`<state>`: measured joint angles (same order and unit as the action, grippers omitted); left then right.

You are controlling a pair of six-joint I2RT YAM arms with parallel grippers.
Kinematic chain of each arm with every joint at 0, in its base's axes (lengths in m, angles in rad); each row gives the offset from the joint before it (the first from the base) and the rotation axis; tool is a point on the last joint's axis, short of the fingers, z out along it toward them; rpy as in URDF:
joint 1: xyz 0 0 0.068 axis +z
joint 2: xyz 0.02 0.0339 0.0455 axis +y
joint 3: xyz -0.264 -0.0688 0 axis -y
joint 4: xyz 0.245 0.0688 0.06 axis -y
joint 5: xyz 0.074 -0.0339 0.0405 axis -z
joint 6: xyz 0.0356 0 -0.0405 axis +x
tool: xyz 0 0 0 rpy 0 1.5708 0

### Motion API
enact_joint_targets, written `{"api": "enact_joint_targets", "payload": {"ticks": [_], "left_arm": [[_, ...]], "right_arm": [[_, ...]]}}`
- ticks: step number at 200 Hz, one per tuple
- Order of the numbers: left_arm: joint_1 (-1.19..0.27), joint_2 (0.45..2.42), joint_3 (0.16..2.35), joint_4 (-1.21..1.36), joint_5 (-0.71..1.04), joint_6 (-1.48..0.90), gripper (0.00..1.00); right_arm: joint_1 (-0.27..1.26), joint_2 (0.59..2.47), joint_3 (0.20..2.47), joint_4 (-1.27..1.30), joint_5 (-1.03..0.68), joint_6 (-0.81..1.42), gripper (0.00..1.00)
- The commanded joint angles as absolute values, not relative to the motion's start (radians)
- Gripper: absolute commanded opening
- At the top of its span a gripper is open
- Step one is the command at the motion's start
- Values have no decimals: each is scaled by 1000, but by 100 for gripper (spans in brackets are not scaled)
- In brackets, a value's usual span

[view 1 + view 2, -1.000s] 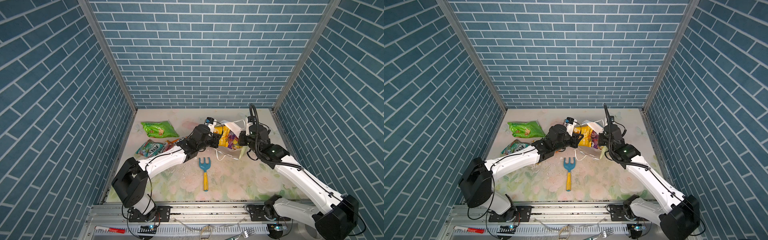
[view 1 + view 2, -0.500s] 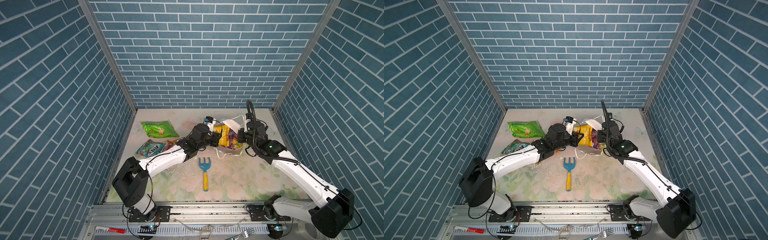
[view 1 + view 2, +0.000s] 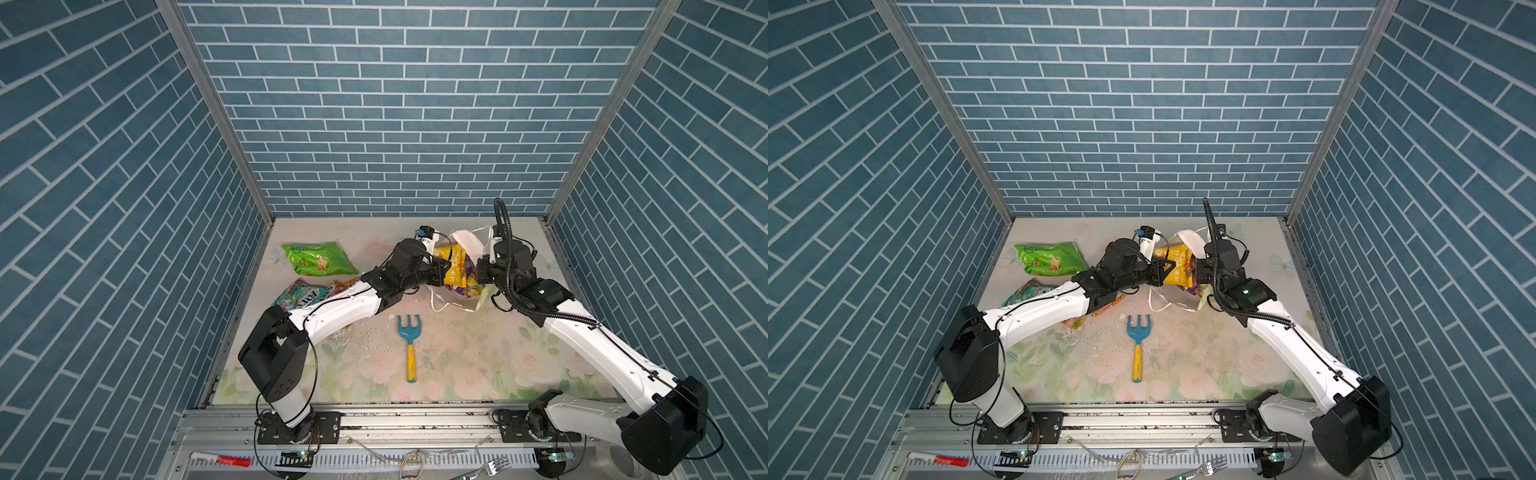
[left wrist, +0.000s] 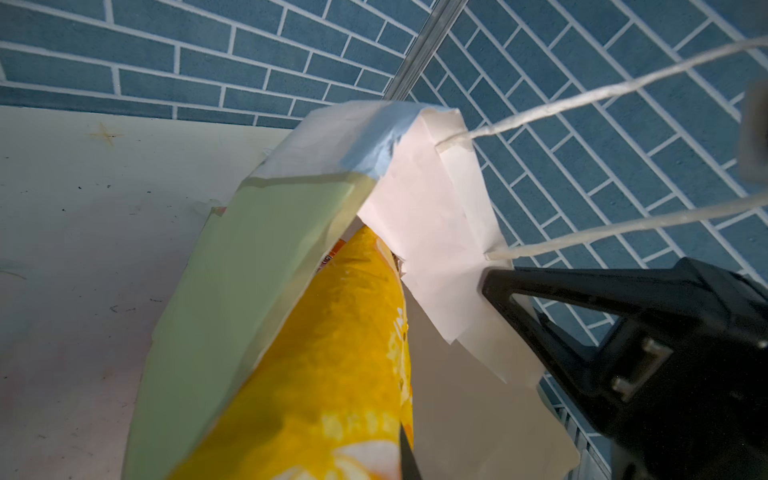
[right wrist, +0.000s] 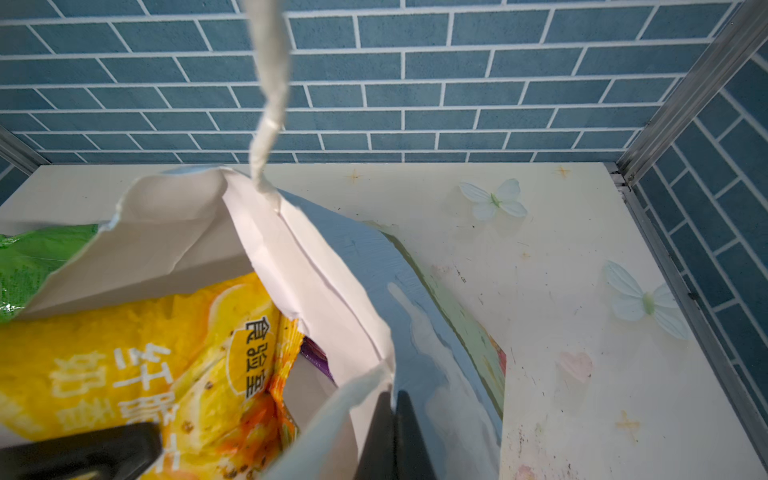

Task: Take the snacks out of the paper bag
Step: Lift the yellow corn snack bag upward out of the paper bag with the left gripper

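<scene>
Rake (image 3: 410, 353) lies near paper bag (image 3: 468, 245); green packet (image 3: 318, 259) well apart.

Paper bag (image 3: 469, 243) stands far, right of centre, on the table (image 3: 478, 357), with the inner packet (image 3: 455, 266) in its mouth. Large packet (image 3: 318, 259) lies far left, third packet (image 3: 301, 296) nearer. Toy rake (image 3: 409, 336) lies centre, nearer than the bag.

Looks at the mouth of the paper bag (image 4: 249, 291). Finds yellow packet (image 4: 332, 374) jutting out of the bag. Sees right hand (image 4: 490, 282) clamped on the bag's white wall, just beside a cord handle (image 4: 511, 250).
</scene>
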<state>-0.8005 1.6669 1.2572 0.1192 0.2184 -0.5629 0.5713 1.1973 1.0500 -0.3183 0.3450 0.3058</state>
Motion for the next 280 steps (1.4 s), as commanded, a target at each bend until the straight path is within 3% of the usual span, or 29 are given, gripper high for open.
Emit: {"api": "enact_joint_targets", "payload": {"ticks": [1,98,173,280], "left_arm": [[-824,1629,1318,156,256,-498,0],[-825,1552,1294,97,259,-448,0],[-824,1538,1215,233,402,-474,0],[-823,1510,1222,171,330,-445,0]], "right_arm": [[577,1231,1069,-380,370,266,0],[585,1271,1107,-429,467,222,0],[586,1253,1085,-406,460,230,0],[586,1201,1037,-358,407,257,0]]}}
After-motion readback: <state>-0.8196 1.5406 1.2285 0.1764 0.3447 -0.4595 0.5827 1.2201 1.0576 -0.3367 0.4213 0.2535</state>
